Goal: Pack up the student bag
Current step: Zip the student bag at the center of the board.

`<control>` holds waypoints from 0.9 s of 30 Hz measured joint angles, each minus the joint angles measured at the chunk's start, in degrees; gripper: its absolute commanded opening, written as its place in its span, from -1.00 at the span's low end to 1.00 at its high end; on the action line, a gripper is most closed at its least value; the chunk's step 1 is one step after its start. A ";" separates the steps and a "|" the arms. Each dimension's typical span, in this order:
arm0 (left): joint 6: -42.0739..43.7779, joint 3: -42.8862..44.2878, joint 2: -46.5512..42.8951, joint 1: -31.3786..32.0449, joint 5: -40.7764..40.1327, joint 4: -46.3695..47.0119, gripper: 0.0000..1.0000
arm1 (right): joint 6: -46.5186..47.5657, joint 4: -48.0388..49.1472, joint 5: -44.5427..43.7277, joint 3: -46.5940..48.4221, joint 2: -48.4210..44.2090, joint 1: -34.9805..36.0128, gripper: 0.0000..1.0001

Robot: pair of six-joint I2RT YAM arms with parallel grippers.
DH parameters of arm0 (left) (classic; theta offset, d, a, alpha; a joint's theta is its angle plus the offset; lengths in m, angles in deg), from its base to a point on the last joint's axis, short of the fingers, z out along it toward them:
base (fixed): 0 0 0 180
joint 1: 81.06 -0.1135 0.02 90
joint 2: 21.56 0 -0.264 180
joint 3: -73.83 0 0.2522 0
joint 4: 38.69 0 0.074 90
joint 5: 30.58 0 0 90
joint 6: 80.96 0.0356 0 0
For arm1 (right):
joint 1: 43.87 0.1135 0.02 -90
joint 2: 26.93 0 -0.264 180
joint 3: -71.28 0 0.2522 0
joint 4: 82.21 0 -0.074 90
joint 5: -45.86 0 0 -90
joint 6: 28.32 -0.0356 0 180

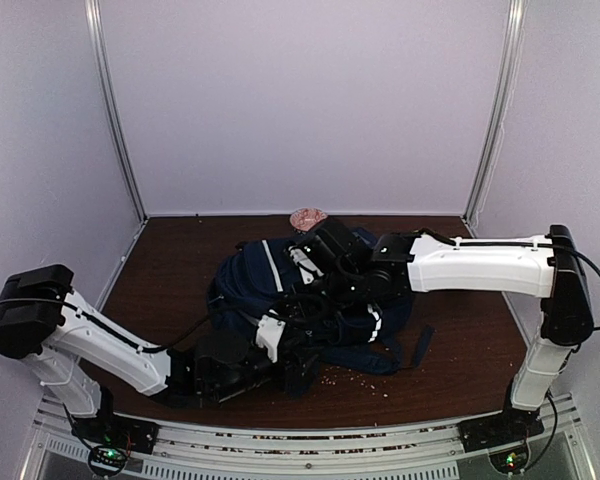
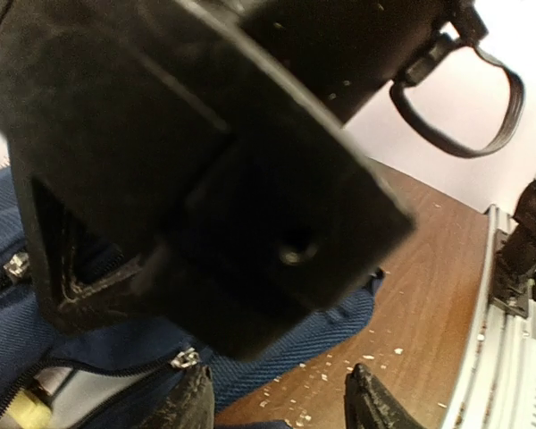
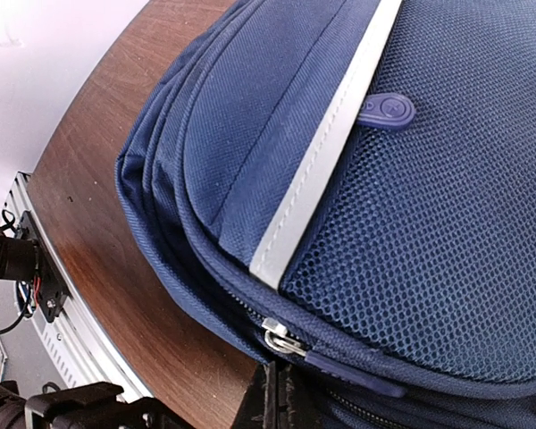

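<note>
The student bag lay in the middle of the brown table, between the two arms, with one dark strap spread on the wood on its right side. It was the biggest thing on the table.

The left end effector was low at the near edge of the bag. It was released: its two fingertips stood well apart, and between them only the table and some pale crumbs were visible. Just beside its left fingertip, a pocket of the bag was unzipped and showed pale grey lining. A bulky black shape filled most of the left wrist view; I could not tell what it was.

The right end effector was over the top of the bag, and its fingers were clenched together. They were just below a silver zipper slider, but it was not possible to see if they pinched anything. In that view the navy fabric carried a white stripe and a blue mesh panel beside it.

A small pinkish object stood at the far edge of the table, apart from the bag.
</note>
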 measured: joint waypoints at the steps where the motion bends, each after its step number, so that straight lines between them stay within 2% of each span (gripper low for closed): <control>1: 0.48 0.09 0.46 0.13 -0.87 0.50 0.70 | 0.04 0.00 0.35 0.00 0.00 -0.11 -1.00; 6: 1.46 -0.87 -2.01 0.07 -6.47 0.70 0.77 | 0.39 0.13 1.01 -0.20 -0.17 -0.33 -1.00; 11: 0.92 -0.48 -14.05 -0.57 -10.67 -10.86 0.95 | 1.07 1.31 1.29 -1.97 -1.62 -0.52 -1.00; 16: 1.14 -0.13 -27.47 -3.52 -11.19 -25.22 0.96 | 2.34 2.64 0.50 -6.80 -6.01 -0.66 -1.00; 21: 4.04 0.63 -36.63 -9.57 -6.32 -38.84 0.90 | 3.91 3.32 -0.85 -12.83 -11.06 -0.92 -1.00; 27: 11.63 6.08 -35.45 -14.25 4.61 -52.50 0.76 | 4.72 4.42 -2.56 -17.70 -14.91 -1.09 -1.00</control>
